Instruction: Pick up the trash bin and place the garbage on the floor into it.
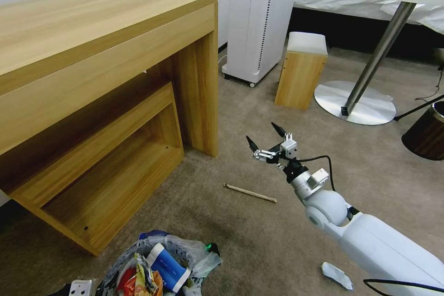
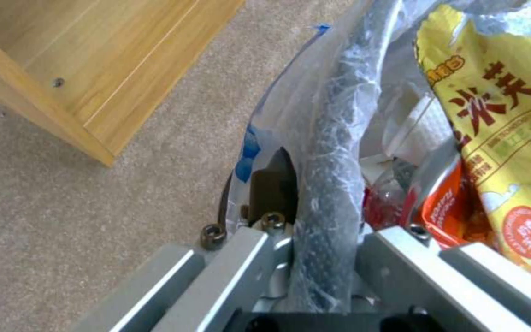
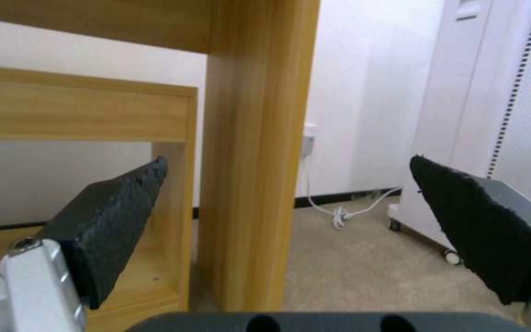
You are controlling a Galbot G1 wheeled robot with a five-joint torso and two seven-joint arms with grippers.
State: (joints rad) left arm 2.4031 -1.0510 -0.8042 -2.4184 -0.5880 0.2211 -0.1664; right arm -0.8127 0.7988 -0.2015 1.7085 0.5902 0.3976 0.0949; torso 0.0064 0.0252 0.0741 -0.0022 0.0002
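My left gripper (image 2: 315,240) clamps trash bin (image 1: 157,263) rim for carrying; right gripper (image 1: 267,138) spread, wooden stick (image 1: 249,193) at 7 o'clock.

The right arm is glossy white, a thick rounded forearm narrowing into a ball-like joint, then a silver-grey cylindrical wrist with a small pale block mounted on its side. A thin black cable loops from behind the right end effector (image 1: 266,138) back along the wrist. That end effector has a bare-metal body and two slim pointed fingers faced with black, coarse-textured pads (image 3: 115,221); a dark housing with two round holes sits behind them. The left end effector (image 2: 327,240) is built of brushed silver bars fastened with dark hex-socket screws, with a black-padded finger.
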